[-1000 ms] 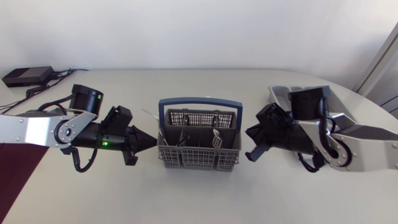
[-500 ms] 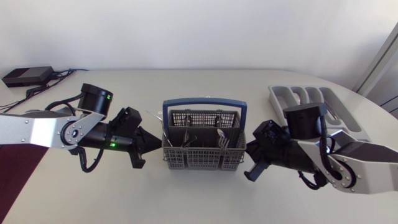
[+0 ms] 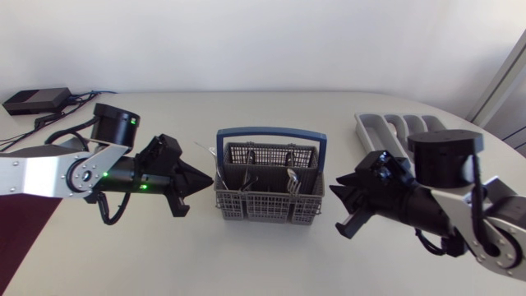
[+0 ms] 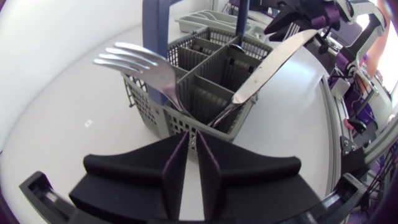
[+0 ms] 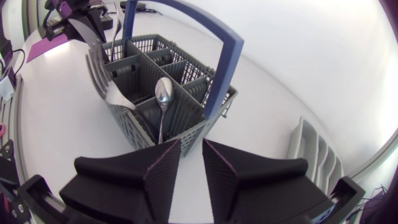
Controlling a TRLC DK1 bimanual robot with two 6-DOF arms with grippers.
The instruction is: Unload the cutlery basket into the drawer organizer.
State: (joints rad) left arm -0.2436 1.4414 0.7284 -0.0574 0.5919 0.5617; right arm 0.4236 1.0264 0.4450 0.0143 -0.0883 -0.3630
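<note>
While the fork (image 4: 146, 68) is leaning tines-up in the cutlery basket (image 3: 267, 196), I'm hovering my closed, empty left gripper (image 3: 205, 178) just beside it; my right gripper (image 3: 339, 204) is gaping, empty, opposite.

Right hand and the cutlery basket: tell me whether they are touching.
Apart. The head view shows a narrow strip of bare table between the side wall of the cutlery basket and the fingertips of the right hand.
</note>
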